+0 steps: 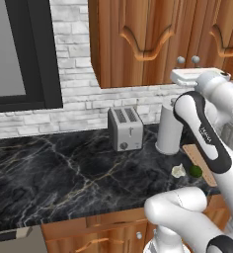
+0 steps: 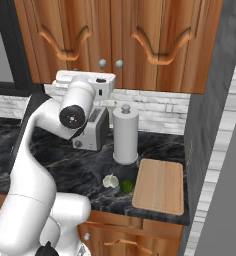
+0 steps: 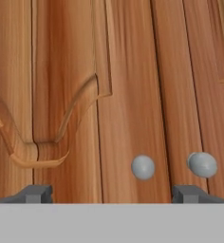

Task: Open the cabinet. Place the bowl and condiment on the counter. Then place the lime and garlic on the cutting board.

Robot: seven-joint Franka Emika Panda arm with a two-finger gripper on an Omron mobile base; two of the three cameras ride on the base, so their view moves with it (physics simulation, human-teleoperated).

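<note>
While your arm is raised toward the wall, the cabinet (image 2: 115,40) fills the upper part of both base views, reddish-brown, both arched doors closed flat, two small round knobs (image 3: 143,167) side by side at the meeting edge. Nothing of its inside shows, so you cannot tell where the bowl and the condiment are.

Below it you have the counter (image 1: 54,173), black marble with pale and gold veins, running under a white brick backsplash (image 1: 79,94).

Your cutting board (image 2: 159,186) lies flat at the counter's right end, against the dark side wall, nothing on it.

A paper-towel roll (image 2: 125,134) stands upright just behind the board's far-left corner. A toaster (image 1: 125,128) sits to its left, against the backsplash.

Your gripper (image 3: 113,192) points straight at the door fronts, held just below the knobs. In the hand view its two fingertips (image 3: 35,193) stand far apart, with the left-hand knob between and above them and the other knob above the right tip. They touch nothing you can see.

Garlic (image 2: 110,181) and lime (image 2: 126,186) rest on the bare counter, touching or nearly so, lime on the right, just left of the board and in front of the roll.
</note>
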